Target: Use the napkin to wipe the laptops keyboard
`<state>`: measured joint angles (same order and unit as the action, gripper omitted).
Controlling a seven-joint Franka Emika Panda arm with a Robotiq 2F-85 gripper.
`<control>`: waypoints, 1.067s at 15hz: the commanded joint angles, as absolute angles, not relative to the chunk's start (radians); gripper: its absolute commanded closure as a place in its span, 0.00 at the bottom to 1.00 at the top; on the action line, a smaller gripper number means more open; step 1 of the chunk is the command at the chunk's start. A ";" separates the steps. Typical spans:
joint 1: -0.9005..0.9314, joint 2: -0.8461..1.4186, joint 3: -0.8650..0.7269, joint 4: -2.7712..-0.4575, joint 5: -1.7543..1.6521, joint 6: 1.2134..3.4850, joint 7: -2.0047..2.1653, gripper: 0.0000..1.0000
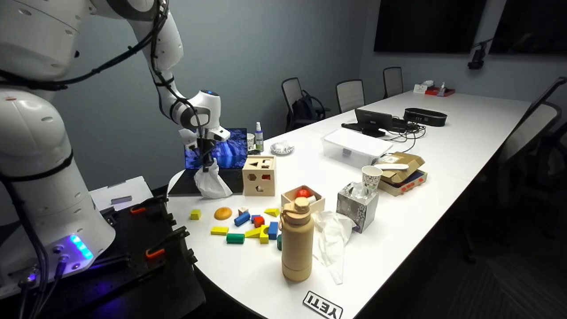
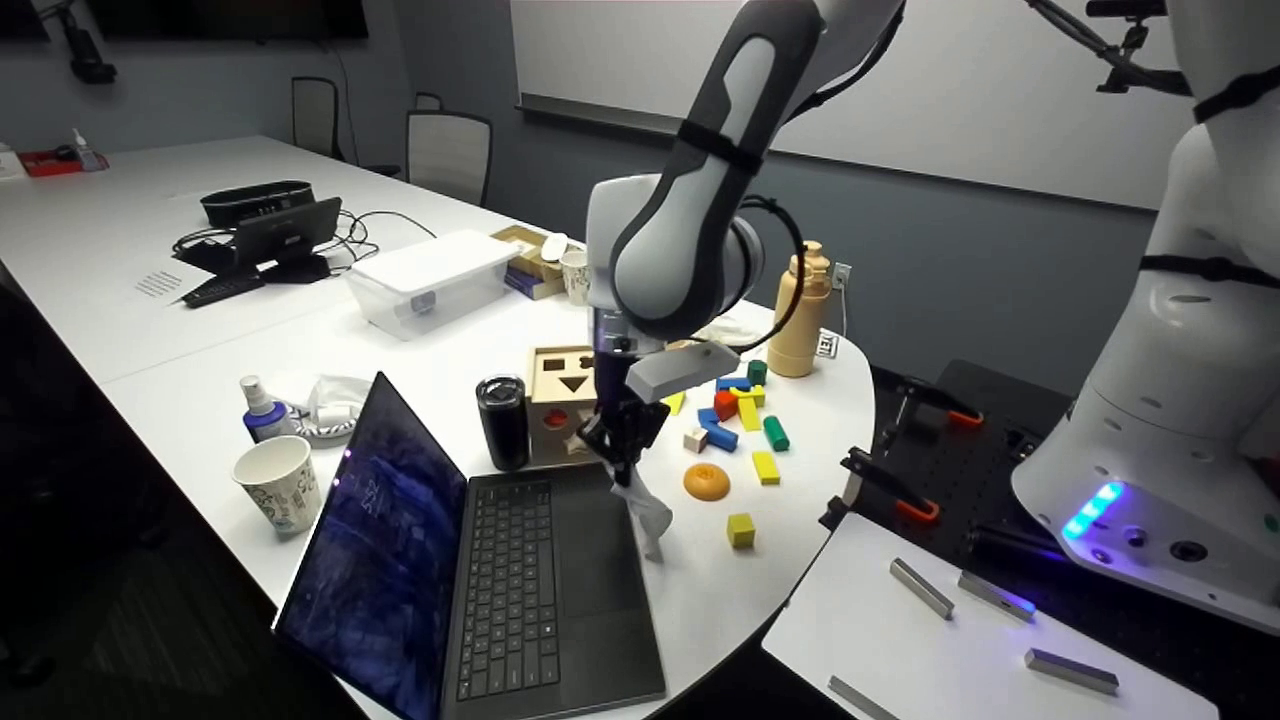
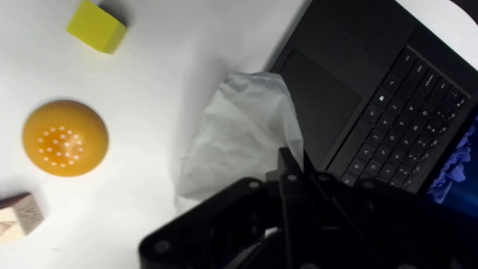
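Observation:
A white napkin (image 3: 239, 127) hangs crumpled from my gripper (image 3: 297, 160), which is shut on it. In both exterior views the napkin (image 1: 212, 181) (image 2: 645, 515) hangs down below the fingertips. The open black laptop (image 2: 600, 640) lies on the table with its screen up. My gripper (image 2: 622, 470) is over the palm-rest side of the laptop, near its front edge and the wooden box, not over the keys. The keyboard (image 3: 396, 123) shows to the right of the napkin in the wrist view; part of it is hidden by the gripper. The napkin's lower end reaches past the laptop's front edge.
A wooden shape box (image 1: 259, 177) and a black tumbler (image 2: 503, 420) stand close beside the laptop. An orange half-round piece (image 3: 65, 138), a yellow block (image 3: 96, 27) and several other blocks lie in front. A paper cup (image 2: 280, 485) and spray bottle (image 2: 265, 412) stand behind the screen.

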<state>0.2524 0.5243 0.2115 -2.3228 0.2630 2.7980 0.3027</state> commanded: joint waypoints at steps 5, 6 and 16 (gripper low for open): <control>0.225 0.290 0.164 -2.532 0.272 2.813 0.342 0.98; 0.223 0.266 0.164 -2.550 0.272 2.813 0.344 0.98; 0.224 0.194 -0.029 -2.550 0.119 2.849 0.483 1.00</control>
<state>0.2299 0.2463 0.0483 -2.5530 0.1948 2.8520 0.4070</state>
